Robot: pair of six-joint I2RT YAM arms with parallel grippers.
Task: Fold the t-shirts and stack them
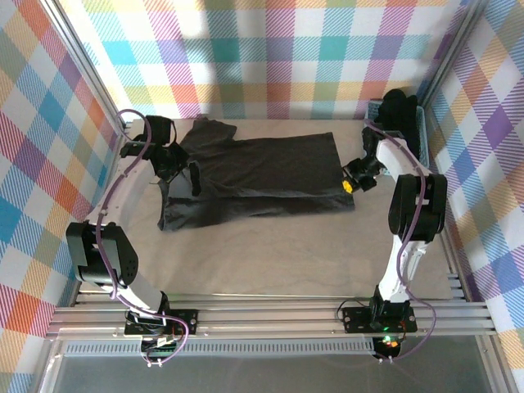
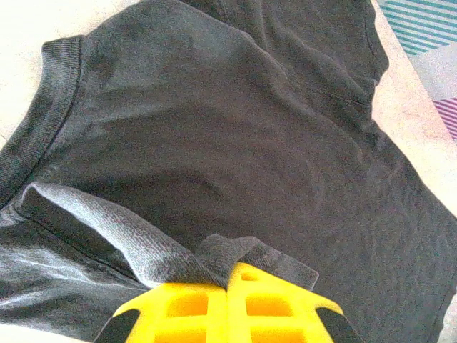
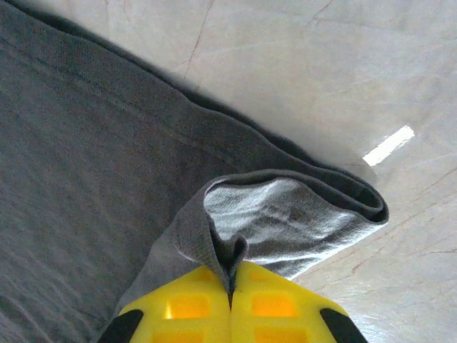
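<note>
A black t-shirt (image 1: 262, 172) lies spread across the middle of the table, its collar and sleeves towards the left and its hem towards the right. The left gripper (image 2: 228, 277) sits at the shirt's left end, and its yellow jaws are closed on a raised fold of fabric near the ribbed collar. The rest of the shirt lies flat beyond the jaws, towards the far side. The right gripper (image 3: 230, 284) is at the shirt's right end. Its yellow jaws are pressed together on a pinch of the hem, which curls over and shows its paler grey inside just beyond them.

The table (image 1: 270, 254) is a pale beige surface with faint scratches, and a bright streak of light falls on it near the right gripper. Plaid walls (image 1: 270, 49) in many colours close in the left, far and right sides, and an aluminium rail (image 1: 270, 315) runs along the near edge, carrying both arm bases.

A light blue lattice basket (image 1: 423, 135) stands in the far right corner, just behind the right arm, with a dark heap (image 1: 399, 106) in it. Nothing lies on the shirt between the two grippers.
</note>
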